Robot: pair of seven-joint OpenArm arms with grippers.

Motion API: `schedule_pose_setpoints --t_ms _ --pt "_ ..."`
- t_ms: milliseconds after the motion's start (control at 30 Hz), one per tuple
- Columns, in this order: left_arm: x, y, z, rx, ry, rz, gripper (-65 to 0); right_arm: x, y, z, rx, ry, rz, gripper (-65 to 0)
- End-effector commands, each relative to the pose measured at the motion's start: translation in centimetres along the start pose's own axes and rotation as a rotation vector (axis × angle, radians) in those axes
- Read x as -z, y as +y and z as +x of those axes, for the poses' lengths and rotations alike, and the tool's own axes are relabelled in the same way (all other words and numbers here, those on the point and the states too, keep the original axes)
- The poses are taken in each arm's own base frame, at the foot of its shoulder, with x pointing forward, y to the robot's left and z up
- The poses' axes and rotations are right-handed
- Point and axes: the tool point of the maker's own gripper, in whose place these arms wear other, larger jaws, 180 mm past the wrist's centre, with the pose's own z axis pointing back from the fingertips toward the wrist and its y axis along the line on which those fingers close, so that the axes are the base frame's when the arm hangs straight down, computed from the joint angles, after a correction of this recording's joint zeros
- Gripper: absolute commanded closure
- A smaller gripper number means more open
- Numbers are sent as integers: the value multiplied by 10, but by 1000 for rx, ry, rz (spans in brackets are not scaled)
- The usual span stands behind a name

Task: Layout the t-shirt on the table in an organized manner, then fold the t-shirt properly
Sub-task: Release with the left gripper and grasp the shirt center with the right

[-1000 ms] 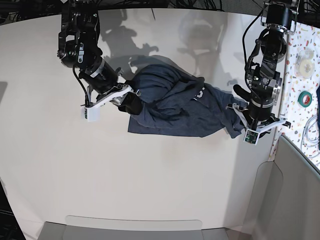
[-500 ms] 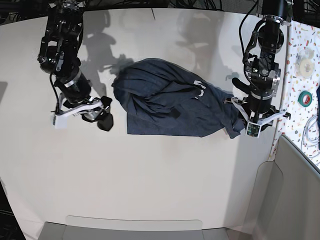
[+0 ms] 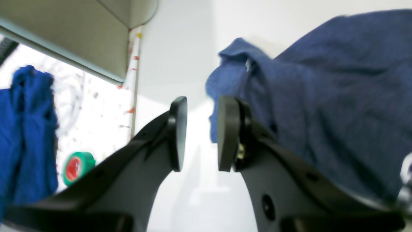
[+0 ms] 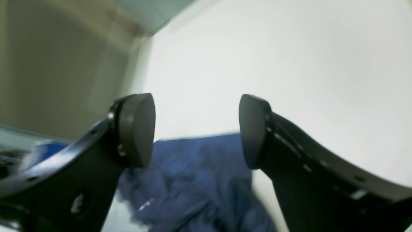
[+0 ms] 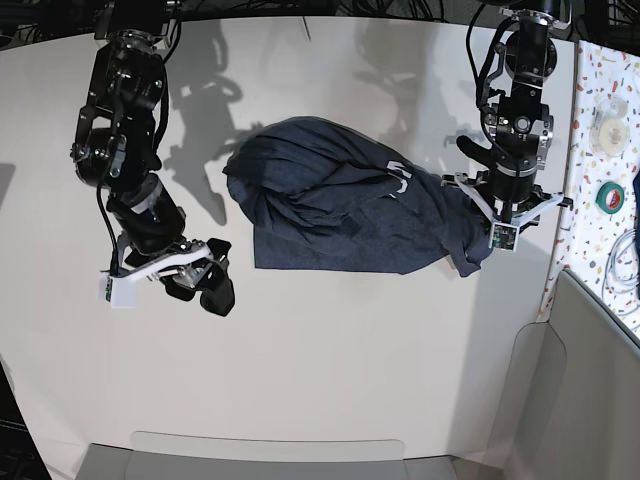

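White table (image 5: 330, 380) bears the crumpled t-shirt (image 5: 340, 200) lengthwise left-right — both grippers apparently empty, parted.

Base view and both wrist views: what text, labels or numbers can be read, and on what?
None can be read.
Dark navy-blue heathered cloth t-shirt: white print, folded into the creases, unreadable.
Green tape roll with a red centre: label blurred.
Speckled white strip: only coloured flecks, no text.

White lettering on the t-shirt (image 5: 345, 205) is folded and unreadable
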Motion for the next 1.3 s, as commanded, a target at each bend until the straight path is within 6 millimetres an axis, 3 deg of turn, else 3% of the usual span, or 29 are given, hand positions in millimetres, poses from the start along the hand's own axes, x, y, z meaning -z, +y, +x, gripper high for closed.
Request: schedule_pose_setpoints --t_ms 0,133,267,400,500,733,933,1133,1267 --pt "-2 9 16 -20 -56 23 -161 4 28 6 -58 -12 74 -401" --pt "-2 19 14 -175 -46 -2 -163 17 97 -43 -315 172 188 -401" --pt "-3 42 13 -371 -47 -26 -163 10 131 -102 -579 314 218 -401" --pt "-8 70 10 -544 -55 -33 -164 0 108 -133 -647 437 120 -401" --pt "-11 69 -3 -597 14 -70 -164 -5 93 -144 -659 491 89 -401" --pt "-12 63 -11 -607 60 -90 -165 -5 86 -152 -678 524 77 -401" --pt "-14 63 -18 -604 77 -84 -165 9 67 -163 -689 586 23 -401" --pt "-14 61 -19 -605 82 -89 -165 24 62 -156 -744 590 11 -401" --pt "-14 62 -19 -606 81 -86 -165 29 57 -166 -818 636 36 -401"
